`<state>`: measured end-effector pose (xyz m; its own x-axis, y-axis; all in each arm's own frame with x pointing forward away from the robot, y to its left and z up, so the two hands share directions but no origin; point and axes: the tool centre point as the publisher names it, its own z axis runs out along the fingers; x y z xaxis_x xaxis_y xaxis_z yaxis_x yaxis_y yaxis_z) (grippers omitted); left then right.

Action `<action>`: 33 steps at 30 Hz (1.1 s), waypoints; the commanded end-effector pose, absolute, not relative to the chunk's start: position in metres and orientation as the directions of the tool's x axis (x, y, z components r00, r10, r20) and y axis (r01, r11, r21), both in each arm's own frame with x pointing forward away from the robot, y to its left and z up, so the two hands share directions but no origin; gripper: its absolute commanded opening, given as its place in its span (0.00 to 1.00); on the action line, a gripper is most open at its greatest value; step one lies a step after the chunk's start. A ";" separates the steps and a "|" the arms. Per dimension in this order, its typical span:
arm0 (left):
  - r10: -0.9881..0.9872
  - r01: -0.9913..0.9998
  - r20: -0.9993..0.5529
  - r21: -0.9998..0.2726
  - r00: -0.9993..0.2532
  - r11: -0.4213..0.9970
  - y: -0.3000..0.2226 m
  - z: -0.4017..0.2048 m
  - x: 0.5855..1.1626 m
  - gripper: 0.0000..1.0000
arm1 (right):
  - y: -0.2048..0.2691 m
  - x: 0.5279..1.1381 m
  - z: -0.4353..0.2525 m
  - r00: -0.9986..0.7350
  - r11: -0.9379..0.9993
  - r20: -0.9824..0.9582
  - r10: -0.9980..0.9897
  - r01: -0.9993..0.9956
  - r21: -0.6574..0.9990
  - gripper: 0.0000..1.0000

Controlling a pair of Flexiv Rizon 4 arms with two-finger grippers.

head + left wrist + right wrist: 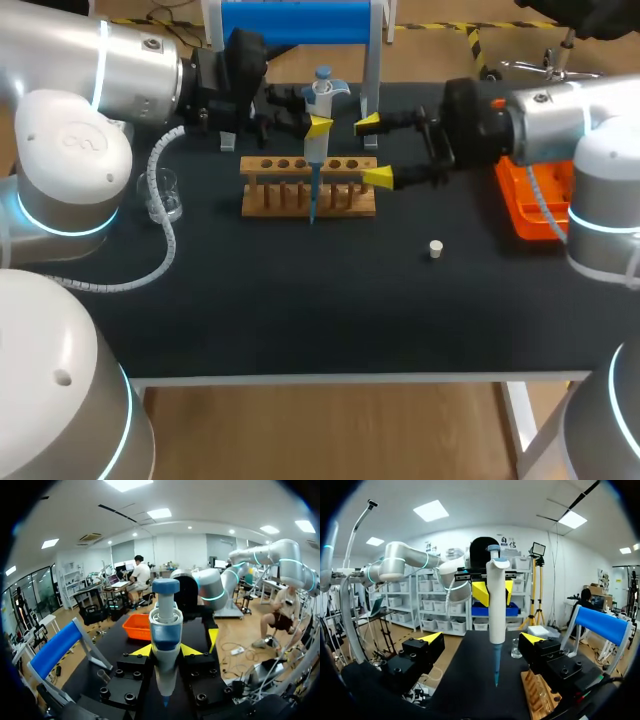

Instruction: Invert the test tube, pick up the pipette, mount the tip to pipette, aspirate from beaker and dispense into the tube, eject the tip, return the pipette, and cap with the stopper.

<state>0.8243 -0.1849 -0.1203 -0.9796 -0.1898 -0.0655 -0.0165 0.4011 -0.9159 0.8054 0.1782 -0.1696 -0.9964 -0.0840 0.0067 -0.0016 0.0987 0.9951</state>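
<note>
My left gripper (318, 122) is shut on the white and blue pipette (320, 100) and holds it upright. The pipette's blue tip (312, 205) points down at the wooden tube rack (345, 198). In the left wrist view the pipette (165, 630) stands between the yellow tips of that gripper (166, 651). Just right of the pipette, my right gripper (374, 150) is open and apart from it. From the right wrist the pipette (497, 605) shows ahead of that open gripper (482, 640). A small white stopper (435, 249) lies on the mat. I cannot make out a test tube in the rack.
A glass beaker (165, 195) stands at the left, near my left arm. An orange tray (535, 205) sits at the right edge under my right arm. The blue pipette stand (300, 25) rises behind the rack at the table's back.
</note>
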 end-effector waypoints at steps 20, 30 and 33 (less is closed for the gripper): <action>-0.190 -0.016 -0.066 -0.917 -0.979 0.399 -0.185 -0.120 0.824 0.00 | 0.237 0.815 -0.168 -0.997 0.036 0.000 -0.082 -0.003 0.999 1.00; -0.190 -0.016 -0.066 -0.917 -0.979 0.399 -0.185 -0.120 0.824 0.00 | 0.249 0.818 -0.168 -0.998 0.015 0.004 -0.069 0.003 1.000 1.00; -0.190 -0.016 -0.066 -0.917 -0.979 0.399 -0.185 -0.120 0.824 0.00 | 0.251 0.819 -0.168 -0.998 0.010 0.004 -0.065 0.004 1.000 1.00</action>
<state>0.8243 -0.1849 -0.1203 -0.9796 -0.1898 -0.0655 -0.0165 0.4011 -0.9159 0.8180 0.2472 -0.1669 -0.9977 -0.0673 0.0044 0.0036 0.0125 0.9999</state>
